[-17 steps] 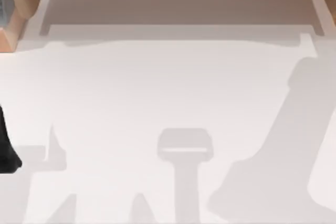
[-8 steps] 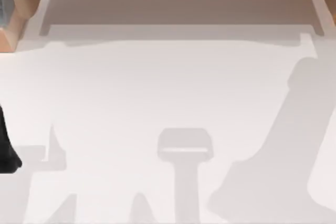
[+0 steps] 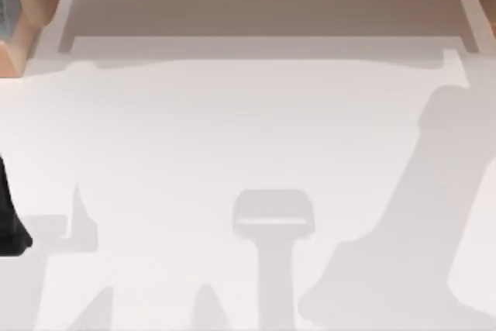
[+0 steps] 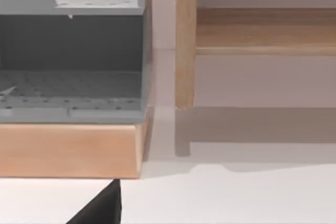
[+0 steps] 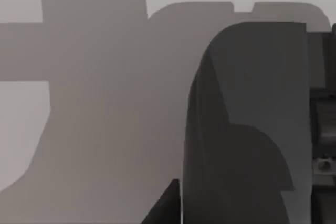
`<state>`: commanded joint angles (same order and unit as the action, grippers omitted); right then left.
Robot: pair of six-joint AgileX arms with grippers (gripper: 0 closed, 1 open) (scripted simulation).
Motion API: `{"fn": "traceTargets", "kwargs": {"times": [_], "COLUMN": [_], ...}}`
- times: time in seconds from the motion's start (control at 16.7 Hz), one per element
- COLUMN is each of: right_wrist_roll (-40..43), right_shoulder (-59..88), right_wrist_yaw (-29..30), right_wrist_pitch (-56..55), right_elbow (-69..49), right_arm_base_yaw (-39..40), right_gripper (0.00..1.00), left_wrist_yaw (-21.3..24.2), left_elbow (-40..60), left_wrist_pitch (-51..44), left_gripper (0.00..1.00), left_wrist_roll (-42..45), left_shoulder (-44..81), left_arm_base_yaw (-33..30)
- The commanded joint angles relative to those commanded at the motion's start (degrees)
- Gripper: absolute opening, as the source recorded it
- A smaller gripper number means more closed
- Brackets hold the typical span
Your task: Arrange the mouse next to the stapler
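Left wrist view: grey shelf unit [image 4: 71, 51] on wooden base [image 4: 68, 150].

Dark arm part [image 3: 9, 222] cut off by frame edge at table's [image 3: 232, 129] left side, just below wooden frame corner [image 3: 19, 44]. Grey tray rack [image 4: 71, 51] on that frame cropped too. Right wrist: dark housing [image 5: 247, 129] cropped, jaws can't tell.
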<state>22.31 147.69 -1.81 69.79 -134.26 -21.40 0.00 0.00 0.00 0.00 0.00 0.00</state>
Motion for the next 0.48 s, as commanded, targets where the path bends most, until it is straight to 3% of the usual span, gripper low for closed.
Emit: {"fn": "traceTargets", "kwargs": {"times": [0.48], "right_wrist_roll": [8.1], "right_shoulder": [-16.2], "right_wrist_yaw": [1.3], "right_wrist_pitch": [-4.4], "right_elbow": [8.4], "right_arm_base_yaw": [-1.2], "right_gripper": [0.0], "left_wrist_yaw": [0.0], "left_elbow": [0.0], "left_wrist_pitch": [0.0], "left_gripper": [1.0], "left_wrist_roll": [0.0], "left_shoulder": [0.0], "left_arm_base_yaw": [0.0]}}
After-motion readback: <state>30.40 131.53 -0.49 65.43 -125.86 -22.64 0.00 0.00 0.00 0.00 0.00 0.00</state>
